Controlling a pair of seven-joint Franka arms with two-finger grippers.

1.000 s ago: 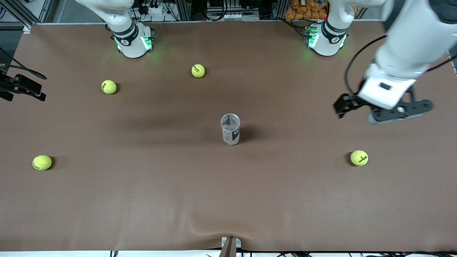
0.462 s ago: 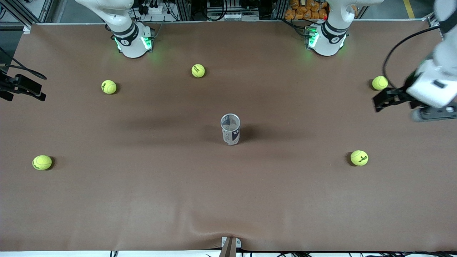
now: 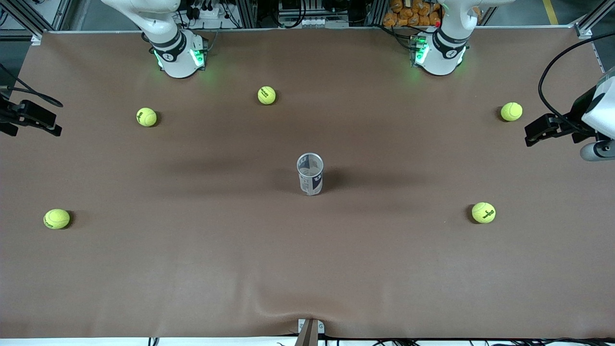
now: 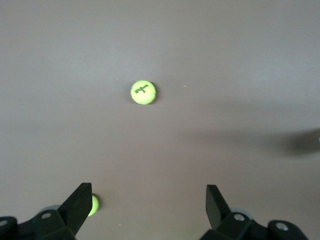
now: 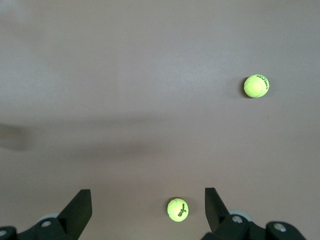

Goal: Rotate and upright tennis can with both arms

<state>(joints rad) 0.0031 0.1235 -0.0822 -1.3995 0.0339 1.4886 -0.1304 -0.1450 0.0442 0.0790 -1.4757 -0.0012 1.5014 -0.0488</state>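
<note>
The tennis can (image 3: 310,179) stands upright mid-tabletop, open end up. Left gripper (image 4: 147,205) sits out at 3 o'clock, right gripper (image 5: 148,205) at 9, both jaws wide and empty. An arm swinging in could easily topple it.

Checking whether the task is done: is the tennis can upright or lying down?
Upright. In the front view the tennis can stands on its base mid-table, its round silvery rim facing up, with neither gripper touching it.
</note>
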